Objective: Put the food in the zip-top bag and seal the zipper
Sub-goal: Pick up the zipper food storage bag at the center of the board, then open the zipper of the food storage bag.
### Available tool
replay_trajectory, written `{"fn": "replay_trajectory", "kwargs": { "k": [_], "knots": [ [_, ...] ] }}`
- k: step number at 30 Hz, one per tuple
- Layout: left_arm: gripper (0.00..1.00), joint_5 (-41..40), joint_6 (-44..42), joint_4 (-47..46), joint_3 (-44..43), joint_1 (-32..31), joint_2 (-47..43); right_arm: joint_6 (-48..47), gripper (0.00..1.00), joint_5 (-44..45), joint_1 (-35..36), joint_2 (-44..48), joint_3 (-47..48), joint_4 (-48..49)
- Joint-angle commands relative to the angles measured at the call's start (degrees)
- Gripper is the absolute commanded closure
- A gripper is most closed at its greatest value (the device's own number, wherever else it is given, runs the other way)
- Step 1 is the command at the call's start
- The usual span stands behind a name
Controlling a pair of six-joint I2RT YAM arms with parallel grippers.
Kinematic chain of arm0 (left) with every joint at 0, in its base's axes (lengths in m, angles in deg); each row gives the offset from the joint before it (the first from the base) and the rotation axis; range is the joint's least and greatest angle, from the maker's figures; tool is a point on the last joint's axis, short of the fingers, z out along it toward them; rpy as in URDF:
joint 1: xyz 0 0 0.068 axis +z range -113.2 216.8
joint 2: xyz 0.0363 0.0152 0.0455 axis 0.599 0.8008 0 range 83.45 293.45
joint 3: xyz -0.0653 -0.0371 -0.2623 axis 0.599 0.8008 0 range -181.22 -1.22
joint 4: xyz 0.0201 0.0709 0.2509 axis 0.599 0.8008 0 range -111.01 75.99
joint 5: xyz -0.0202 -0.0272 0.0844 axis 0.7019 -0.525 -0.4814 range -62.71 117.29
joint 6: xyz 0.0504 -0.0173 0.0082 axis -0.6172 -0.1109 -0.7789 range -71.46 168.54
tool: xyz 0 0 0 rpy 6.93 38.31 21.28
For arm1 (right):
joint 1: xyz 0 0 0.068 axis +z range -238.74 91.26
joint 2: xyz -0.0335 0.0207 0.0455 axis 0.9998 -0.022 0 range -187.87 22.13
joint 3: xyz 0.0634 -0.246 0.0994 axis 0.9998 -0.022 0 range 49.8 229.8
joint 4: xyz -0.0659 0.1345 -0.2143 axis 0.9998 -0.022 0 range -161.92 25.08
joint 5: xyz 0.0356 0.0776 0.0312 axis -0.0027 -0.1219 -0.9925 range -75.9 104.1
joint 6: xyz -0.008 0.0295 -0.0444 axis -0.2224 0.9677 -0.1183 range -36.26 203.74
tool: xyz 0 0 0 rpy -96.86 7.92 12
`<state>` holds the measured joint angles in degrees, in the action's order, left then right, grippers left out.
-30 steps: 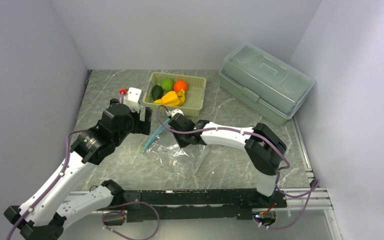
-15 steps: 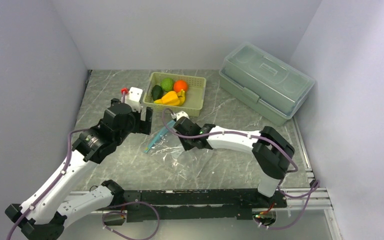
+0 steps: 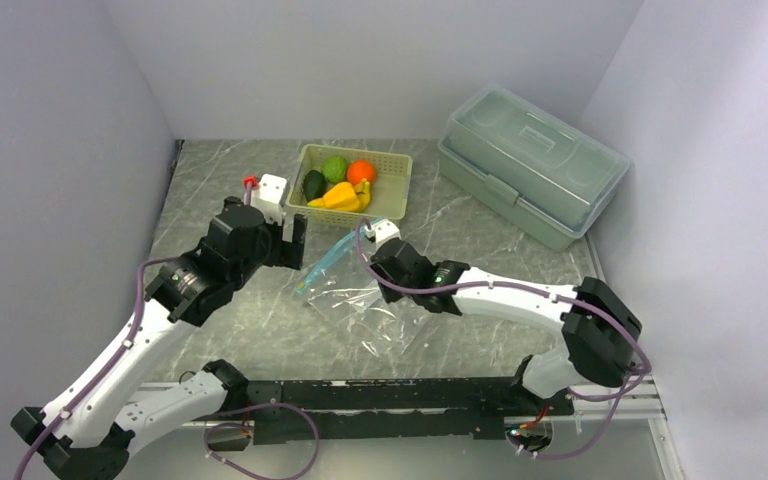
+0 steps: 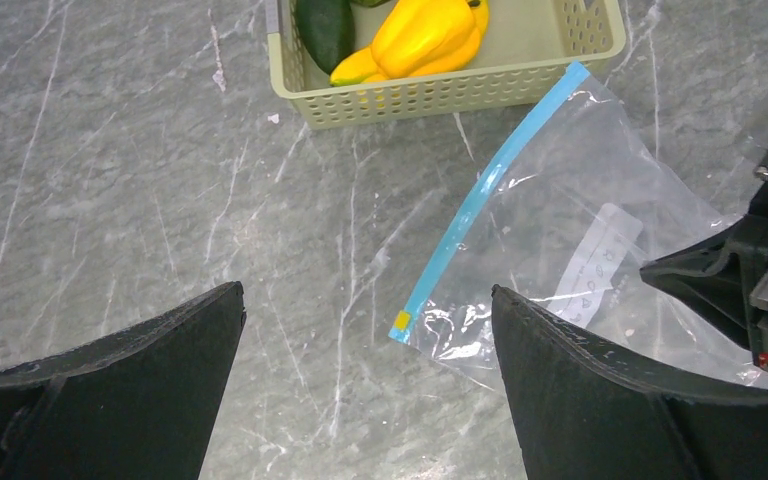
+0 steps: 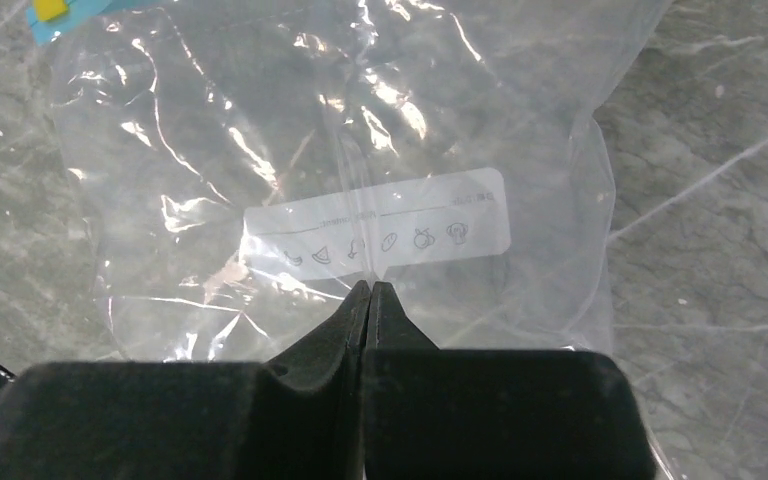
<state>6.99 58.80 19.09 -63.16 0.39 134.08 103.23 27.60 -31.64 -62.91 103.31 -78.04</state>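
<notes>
The clear zip-top bag (image 3: 360,300) is partly lifted off the marble table in front of the basket, its light blue zipper (image 3: 325,262) running diagonally along its left edge. My right gripper (image 5: 371,285) is shut, pinching the bag's film (image 5: 360,150) just below its white label. My left gripper (image 4: 368,300) is open and empty, hovering over bare table just left of the zipper's (image 4: 490,185) lower end. The food sits in the pale green basket (image 3: 400,195): orange ball (image 3: 361,171), bumpy green fruit (image 3: 334,167), avocado (image 3: 314,185), pepper (image 3: 340,195), bananas (image 3: 364,188).
A large translucent lidded box (image 3: 530,160) stands at the back right. Grey walls close in the left, back and right sides. The basket's near wall (image 4: 460,90) is close to the zipper's top end.
My right gripper has shut on the bag and lifted it a little; the zipper is still in about the same place. The left arm has not moved.
</notes>
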Motion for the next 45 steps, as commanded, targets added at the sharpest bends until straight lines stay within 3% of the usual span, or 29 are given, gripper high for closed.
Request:
{"fn": "replay_trajectory", "kwargs": {
  "k": [1,20,37,45],
  "knots": [
    [0.01,3.3,1.5,-2.4,-0.1,1.5,0.7,-1.4,1.00,2.4,0.3,5.0,-2.7,3.5],
    [0.01,27.6,5.2,-6.4,0.1,14.2,6.0,-8.2,1.00,-0.9,0.5,28.4,-12.3,3.2],
    [0.01,50.4,13.4,-7.1,-3.5,16.2,7.0,-13.2,1.00,-13.0,1.3,47.1,-16.3,5.4],
    [0.01,60.3,17.0,-9.3,-2.9,16.8,6.5,-13.1,1.00,-16.7,1.6,49.0,-15.4,5.7]
  ]
}}
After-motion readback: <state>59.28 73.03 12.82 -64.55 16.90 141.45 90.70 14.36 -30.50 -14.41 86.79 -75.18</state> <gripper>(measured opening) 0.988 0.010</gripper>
